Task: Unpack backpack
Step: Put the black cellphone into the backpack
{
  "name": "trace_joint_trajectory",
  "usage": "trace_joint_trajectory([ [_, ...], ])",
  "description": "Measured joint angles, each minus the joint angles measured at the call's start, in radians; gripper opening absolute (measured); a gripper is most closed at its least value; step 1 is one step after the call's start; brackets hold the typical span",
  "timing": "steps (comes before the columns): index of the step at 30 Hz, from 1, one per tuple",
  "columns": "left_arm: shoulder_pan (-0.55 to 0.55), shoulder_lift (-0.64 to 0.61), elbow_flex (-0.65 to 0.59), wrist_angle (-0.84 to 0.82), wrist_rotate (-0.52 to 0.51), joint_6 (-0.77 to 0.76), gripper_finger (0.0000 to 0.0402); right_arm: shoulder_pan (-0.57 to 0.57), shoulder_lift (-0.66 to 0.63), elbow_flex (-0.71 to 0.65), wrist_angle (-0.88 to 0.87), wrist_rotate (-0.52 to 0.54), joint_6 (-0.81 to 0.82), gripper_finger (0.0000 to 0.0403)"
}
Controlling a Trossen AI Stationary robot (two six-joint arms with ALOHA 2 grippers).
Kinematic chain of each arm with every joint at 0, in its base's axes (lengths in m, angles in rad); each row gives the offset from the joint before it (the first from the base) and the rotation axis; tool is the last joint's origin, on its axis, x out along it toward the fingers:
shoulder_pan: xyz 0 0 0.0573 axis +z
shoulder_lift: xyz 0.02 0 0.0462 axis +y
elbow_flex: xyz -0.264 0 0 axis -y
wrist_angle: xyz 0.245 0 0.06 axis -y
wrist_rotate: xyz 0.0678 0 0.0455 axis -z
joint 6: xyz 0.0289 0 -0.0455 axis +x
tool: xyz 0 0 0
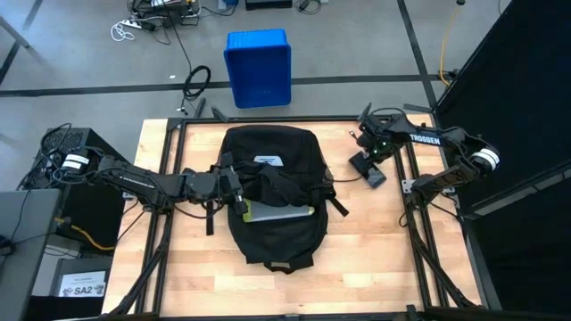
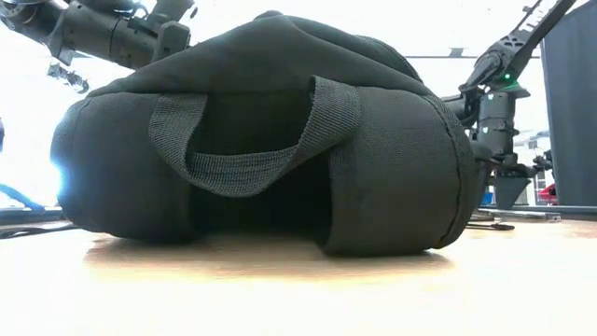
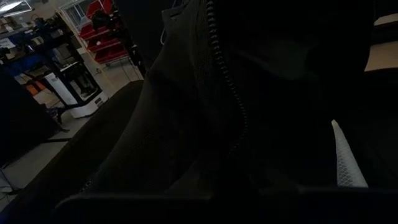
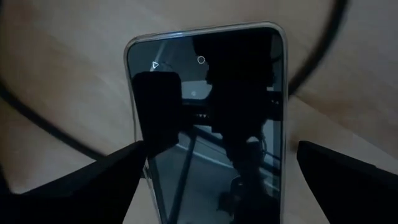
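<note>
Left fingers (image 1: 234, 189) at backpack (image 1: 272, 152) opening (grasp unclear), right fingers (image 1: 369, 168) spread over phone (image 4: 208, 124)

A blue plastic bin (image 1: 258, 68) stood on the floor beyond the wooden table (image 1: 375, 250), at twelve o'clock. A dark smartphone (image 4: 208, 124) lay flat on the tabletop toward two o'clock. Loose cables (image 1: 197, 80) lay on the floor at eleven o'clock.

The left gripper (image 1: 234, 192) is buried in the backpack (image 1: 272, 234) opening, its fingers hidden. The phone (image 4: 208, 124) is cut off by the right wrist view's edge.
</note>
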Motion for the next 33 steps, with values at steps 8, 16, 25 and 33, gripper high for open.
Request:
trace_joint_trajectory([
  [8,0.0,0.0,0.0,0.0,0.0,0.0,0.0,0.032,0.0,0.0,0.043,-0.049,0.01,0.0397],
  [16,0.0,0.0,0.0,0.0,0.0,0.0,0.0,0.073,0.0,0.0,0.086,-0.085,0.043,0.0397],
  [25,0.0,0.0,0.0,-0.004,0.0,0.0,0.0,0.051,0.0,0.0,0.075,-0.013,0.033,0.0397],
  [33,0.0,0.0,0.0,-0.004,0.0,0.0,0.0,0.093,0.0,0.0,0.109,-0.114,0.035,0.0398],
])
